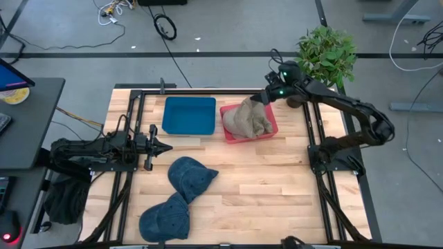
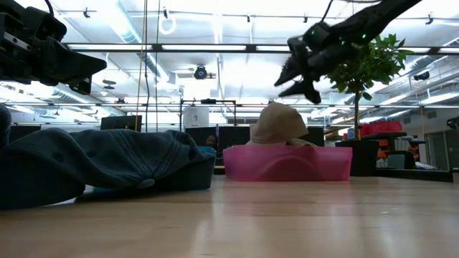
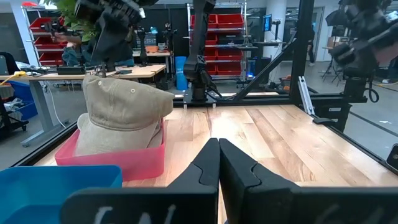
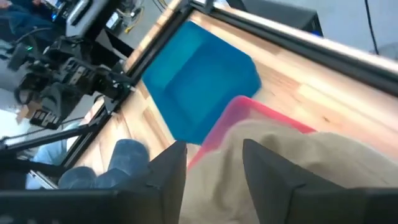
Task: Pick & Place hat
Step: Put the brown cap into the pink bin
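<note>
A tan hat (image 1: 248,119) sits crown up in the pink bin (image 1: 228,137) at the far side of the table; it also shows in the low view as the hat (image 2: 278,123) and in the left wrist view (image 3: 121,115). My right gripper (image 2: 294,87) hangs open just above and behind the hat, apart from it, its fingers (image 4: 171,168) slanting down toward it. Two blue hats (image 1: 190,176) (image 1: 165,220) lie on the table near its front. My left gripper (image 1: 166,146) waits at the left, shut and level, with nothing in it (image 3: 219,146).
An open blue bin (image 1: 189,115) stands left of the pink bin. A potted plant (image 1: 327,52) is at the far right corner. Black frame rails (image 1: 313,138) run along the table's sides. Bare wood lies between the bins and the blue hats.
</note>
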`<state>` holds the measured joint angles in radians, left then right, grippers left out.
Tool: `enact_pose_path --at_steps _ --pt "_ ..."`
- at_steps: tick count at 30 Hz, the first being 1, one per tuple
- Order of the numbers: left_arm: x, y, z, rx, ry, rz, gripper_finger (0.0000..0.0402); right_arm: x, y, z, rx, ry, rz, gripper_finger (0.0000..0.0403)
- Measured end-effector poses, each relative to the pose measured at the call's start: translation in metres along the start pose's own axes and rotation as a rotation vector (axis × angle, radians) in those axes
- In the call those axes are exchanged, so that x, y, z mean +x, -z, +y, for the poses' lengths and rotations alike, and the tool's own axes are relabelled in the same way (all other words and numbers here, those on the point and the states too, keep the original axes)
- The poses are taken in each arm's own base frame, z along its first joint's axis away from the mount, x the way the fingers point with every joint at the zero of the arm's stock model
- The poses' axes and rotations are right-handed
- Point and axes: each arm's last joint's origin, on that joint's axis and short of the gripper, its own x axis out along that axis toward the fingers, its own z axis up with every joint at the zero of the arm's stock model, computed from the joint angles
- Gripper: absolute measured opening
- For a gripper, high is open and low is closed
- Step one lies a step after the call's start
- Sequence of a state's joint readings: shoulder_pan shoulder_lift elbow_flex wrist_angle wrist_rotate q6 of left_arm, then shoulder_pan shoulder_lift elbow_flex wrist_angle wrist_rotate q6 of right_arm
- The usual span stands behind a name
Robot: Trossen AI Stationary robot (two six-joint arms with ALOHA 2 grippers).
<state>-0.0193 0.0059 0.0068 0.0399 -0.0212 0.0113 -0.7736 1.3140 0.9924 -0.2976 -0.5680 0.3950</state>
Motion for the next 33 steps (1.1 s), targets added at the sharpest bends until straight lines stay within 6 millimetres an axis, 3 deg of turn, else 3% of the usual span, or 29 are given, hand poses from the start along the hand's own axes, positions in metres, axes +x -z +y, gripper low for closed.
enact_pose_path --at_steps 6,12,17,27,33 --pt "0.000 0.000 0.000 0.000 0.000 0.000 0.0003 -0.012 0.012 0.034 -0.098 -0.062 0.020 0.0103" --pt "0.000 0.000 0.000 0.000 0.000 0.000 0.0003 0.000 0.042 0.059 -0.232 -0.122 0.218 0.0010" --pt "0.000 0.000 0.000 0.000 0.000 0.000 0.0003 0.017 0.059 0.079 -0.351 -0.106 0.263 0.0007" --pt "0.000 0.000 0.000 0.000 0.000 0.000 0.0003 0.062 0.087 0.071 -0.369 0.097 0.425 0.0002" --pt "0.000 0.000 0.000 0.000 0.000 0.000 0.0003 0.065 0.092 0.055 -0.328 0.291 0.473 0.0001"
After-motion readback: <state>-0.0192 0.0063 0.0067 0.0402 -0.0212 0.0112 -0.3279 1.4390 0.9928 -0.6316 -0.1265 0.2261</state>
